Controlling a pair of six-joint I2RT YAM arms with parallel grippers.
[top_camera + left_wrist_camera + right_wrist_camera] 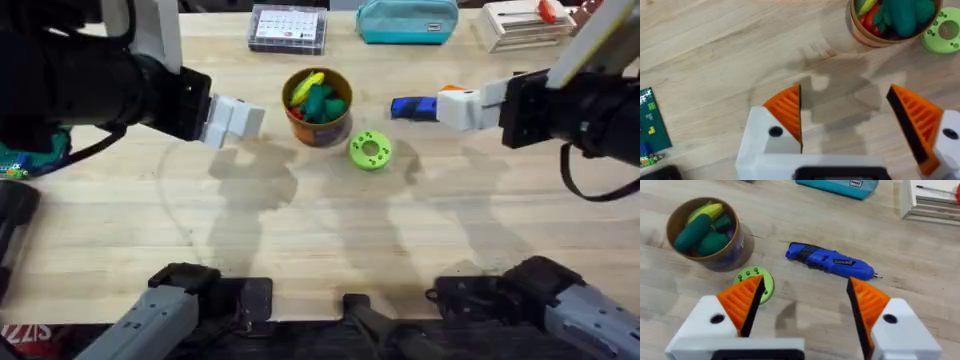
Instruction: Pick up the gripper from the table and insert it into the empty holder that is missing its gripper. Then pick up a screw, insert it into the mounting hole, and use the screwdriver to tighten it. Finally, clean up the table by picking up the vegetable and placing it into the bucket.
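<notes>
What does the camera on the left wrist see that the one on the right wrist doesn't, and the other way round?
Left wrist alone: the left hand, open over bare wood, and a green board at the edge.

Right wrist alone: the right hand, also open; the blue screwdriver lying on the table beyond it; a teal pouch farther off.

Both: the orange bucket holding toy vegetables, the yellow one among them, with the lime-green disc beside the bucket.
</notes>
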